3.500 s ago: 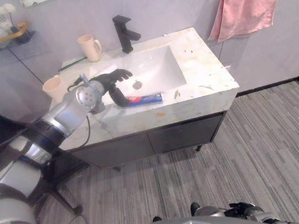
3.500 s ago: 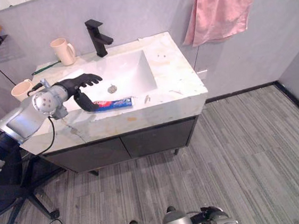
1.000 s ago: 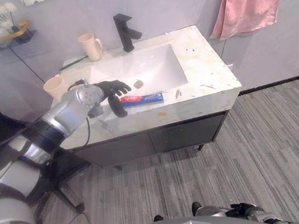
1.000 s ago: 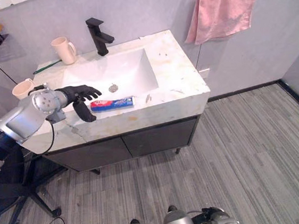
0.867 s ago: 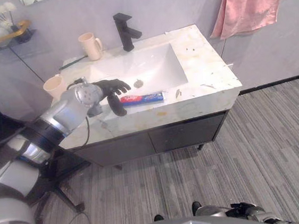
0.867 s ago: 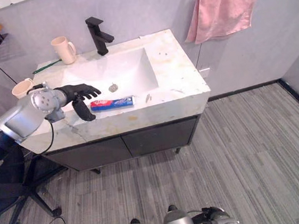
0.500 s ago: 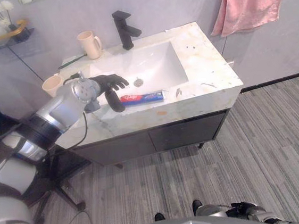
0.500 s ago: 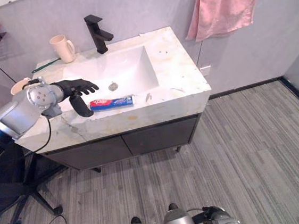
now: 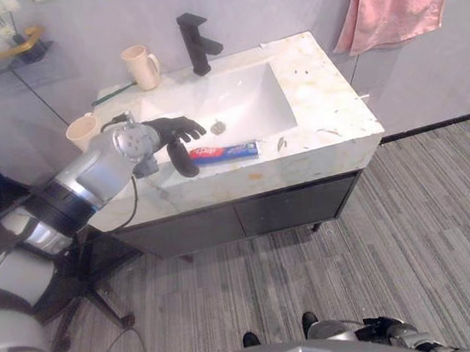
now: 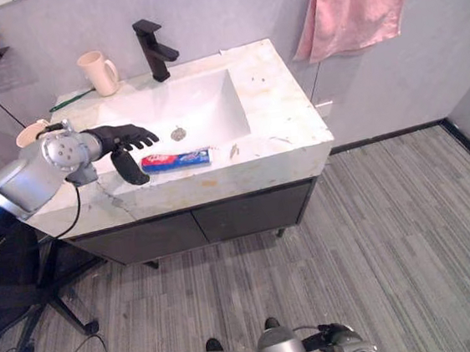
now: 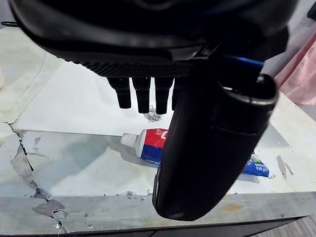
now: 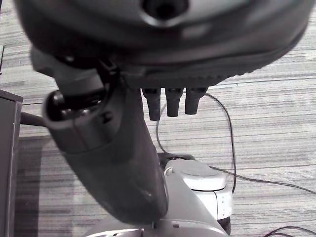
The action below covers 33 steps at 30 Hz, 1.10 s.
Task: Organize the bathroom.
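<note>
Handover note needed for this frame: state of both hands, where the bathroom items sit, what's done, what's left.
Left hand: open, fingers straight, poised over the counter just left of the toothpaste tube, not gripping it.
Right hand: open, hanging low over the floor, holding nothing.
The tube lies flat on the front rim of the sink. One cup stands by the faucet, with a toothbrush beside it; another cup stands at the counter's left edge.
Done: nothing put away yet.
Left: grasp the tube, probably stow it in a cup.
</note>
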Available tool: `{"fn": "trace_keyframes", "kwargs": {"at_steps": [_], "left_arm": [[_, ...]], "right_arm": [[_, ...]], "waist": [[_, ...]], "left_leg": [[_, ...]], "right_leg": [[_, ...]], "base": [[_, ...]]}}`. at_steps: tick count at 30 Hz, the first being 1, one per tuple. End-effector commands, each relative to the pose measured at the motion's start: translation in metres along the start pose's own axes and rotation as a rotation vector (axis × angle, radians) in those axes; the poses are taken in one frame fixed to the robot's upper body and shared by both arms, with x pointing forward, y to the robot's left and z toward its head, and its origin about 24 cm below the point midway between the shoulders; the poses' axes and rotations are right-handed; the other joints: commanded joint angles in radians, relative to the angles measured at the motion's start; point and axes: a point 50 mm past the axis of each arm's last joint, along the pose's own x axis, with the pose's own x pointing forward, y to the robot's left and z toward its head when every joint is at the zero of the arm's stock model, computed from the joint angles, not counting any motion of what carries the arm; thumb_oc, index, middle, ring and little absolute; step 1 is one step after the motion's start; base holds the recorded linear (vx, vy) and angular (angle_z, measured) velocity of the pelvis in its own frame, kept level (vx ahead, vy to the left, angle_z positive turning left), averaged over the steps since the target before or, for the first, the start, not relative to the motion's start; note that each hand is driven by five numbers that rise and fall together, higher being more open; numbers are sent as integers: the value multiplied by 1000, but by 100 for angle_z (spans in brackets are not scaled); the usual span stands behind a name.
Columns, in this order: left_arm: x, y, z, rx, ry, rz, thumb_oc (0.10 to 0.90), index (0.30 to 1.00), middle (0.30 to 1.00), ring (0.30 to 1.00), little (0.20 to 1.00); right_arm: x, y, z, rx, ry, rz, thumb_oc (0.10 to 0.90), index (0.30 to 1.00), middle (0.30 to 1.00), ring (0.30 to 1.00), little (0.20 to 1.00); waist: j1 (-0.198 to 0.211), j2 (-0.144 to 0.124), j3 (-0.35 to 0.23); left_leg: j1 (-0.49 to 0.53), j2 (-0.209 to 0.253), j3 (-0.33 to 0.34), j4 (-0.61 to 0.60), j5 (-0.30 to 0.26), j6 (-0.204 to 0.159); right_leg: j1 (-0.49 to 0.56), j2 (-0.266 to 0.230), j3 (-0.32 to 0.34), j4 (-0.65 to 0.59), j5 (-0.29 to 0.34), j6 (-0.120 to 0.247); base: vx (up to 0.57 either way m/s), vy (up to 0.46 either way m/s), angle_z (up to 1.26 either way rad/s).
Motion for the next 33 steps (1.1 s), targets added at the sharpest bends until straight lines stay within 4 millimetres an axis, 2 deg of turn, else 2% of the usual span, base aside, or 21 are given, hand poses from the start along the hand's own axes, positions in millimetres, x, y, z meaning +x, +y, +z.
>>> {"fn": "trace_keyframes", "kwargs": {"at_steps": [1, 33], "left_arm": [[-43, 87, 14, 85, -7, 337, 800, 900, 900, 900, 900], [-34, 77, 6, 37, 13, 339, 800, 900, 900, 900, 900]], "right_arm": [[0, -20, -4, 3, 23, -37, 800, 900, 900, 900, 900], [-1, -19, -4, 3, 24, -31, 800, 900, 900, 900, 900]], "waist": [[13, -12, -43], [11, -18, -45]], "left_leg": [[15, -22, 97, 78, -88, 11], [18, -18, 95, 73, -87, 10]], "right_leg": [[-24, -2, -42, 110, -164, 66], [-22, 4, -35, 100, -156, 67]], "base": [[0, 0, 0], [0, 0, 0]]}}
